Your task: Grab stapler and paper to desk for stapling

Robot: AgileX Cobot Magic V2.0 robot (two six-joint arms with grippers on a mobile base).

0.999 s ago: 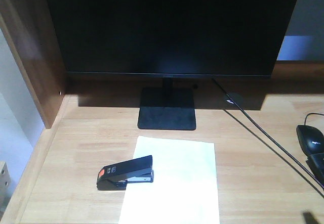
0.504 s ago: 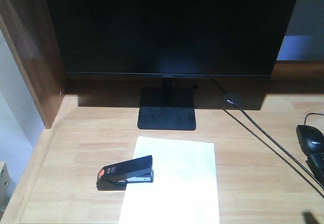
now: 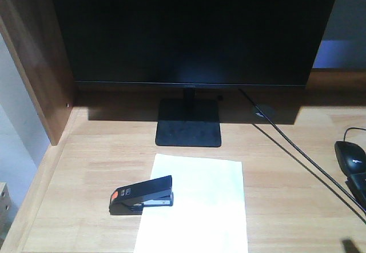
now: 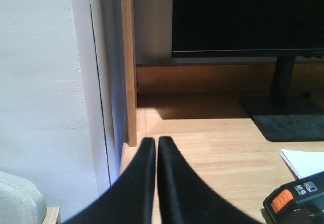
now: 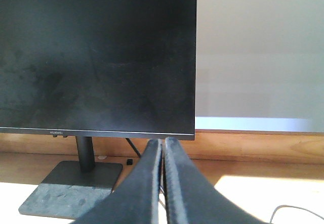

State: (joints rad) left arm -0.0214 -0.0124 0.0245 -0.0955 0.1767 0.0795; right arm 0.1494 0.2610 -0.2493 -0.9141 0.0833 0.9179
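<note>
The black stapler [image 3: 141,195] with its orange-red patch lies on the light wooden desk [image 3: 86,167], its front end over the left edge of the white paper [image 3: 197,204]. The paper lies flat in front of the monitor stand. In the left wrist view the stapler [image 4: 298,199] and a paper corner [image 4: 306,162] show at the lower right. My left gripper [image 4: 156,142] is shut and empty, to the left of the stapler near the desk's left side. My right gripper [image 5: 163,142] is shut and empty, facing the monitor's right lower corner. Of my grippers, only the right one's tip shows in the front view.
A large black monitor [image 3: 194,30] on a square stand [image 3: 189,124] fills the back. A dark brown side panel [image 3: 37,76] bounds the left. A cable [image 3: 297,153] runs diagonally to the right, where a black mouse [image 3: 350,156] lies at the edge.
</note>
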